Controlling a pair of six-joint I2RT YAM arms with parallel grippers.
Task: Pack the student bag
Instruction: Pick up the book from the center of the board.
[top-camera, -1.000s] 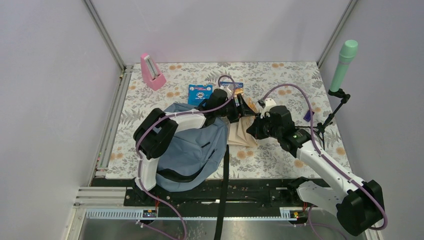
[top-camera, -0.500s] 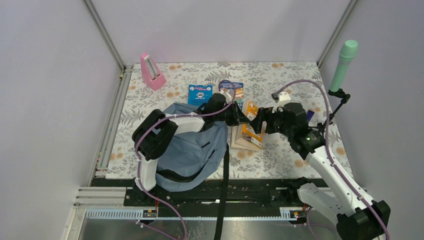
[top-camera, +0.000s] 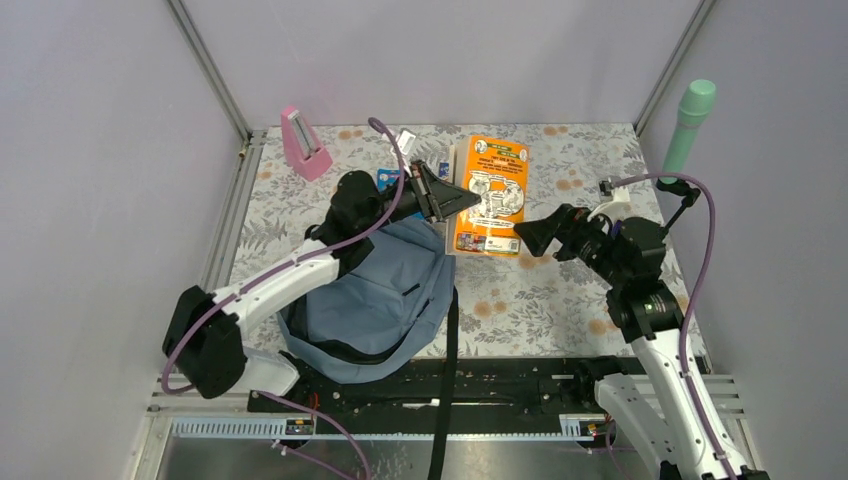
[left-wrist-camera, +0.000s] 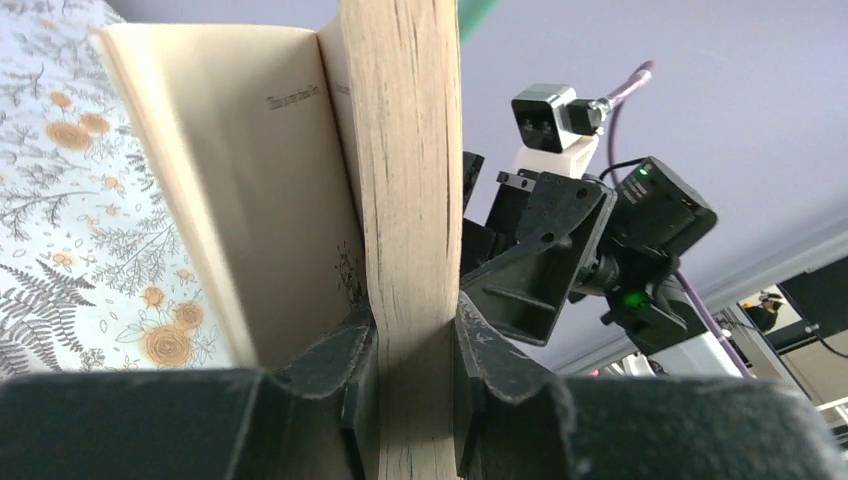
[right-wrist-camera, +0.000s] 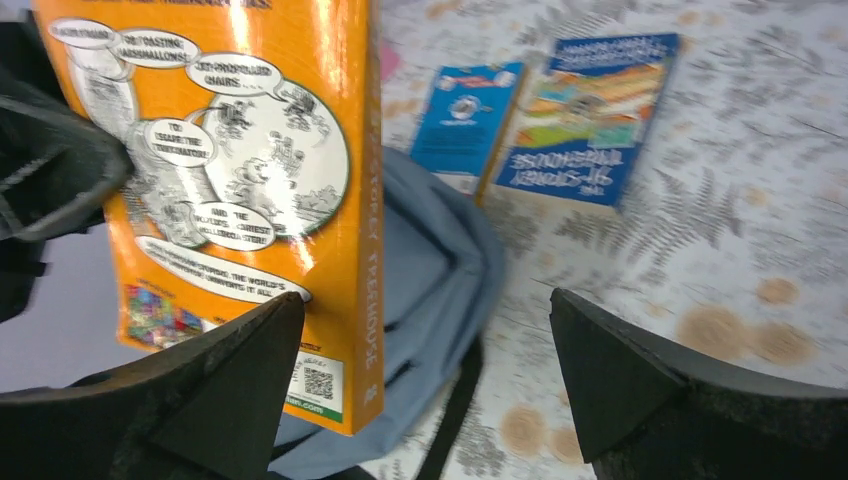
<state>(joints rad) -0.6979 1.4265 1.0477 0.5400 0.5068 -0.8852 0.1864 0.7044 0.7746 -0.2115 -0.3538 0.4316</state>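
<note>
A floral-patterned table sits inside pale lilac walls, and the arms are working over its middle. The left tool is clamped on the left edge of the orange book. Its two fingers press the page block from both sides, and one cover hangs a little open. The right tool had the book a second ago. It has now let go, and its fingers are spread wide and drawn back clear of the cover, so the book has passed from right to left. The left arm has also swung up and lifted the book off the table.

That suggests the right tool is about to grip the book again and the left to let go. The student bag lies flat on the near left part of the table, directly below and nearer than the left tool. The book hangs in the air just past the bag's far right corner. The right tool waits well to the bag's right. Two blue booklets lie just beyond the bag's far edge, and a pink metronome stands further off to its far left. Whether the bag's mouth is open cannot be seen.
</note>
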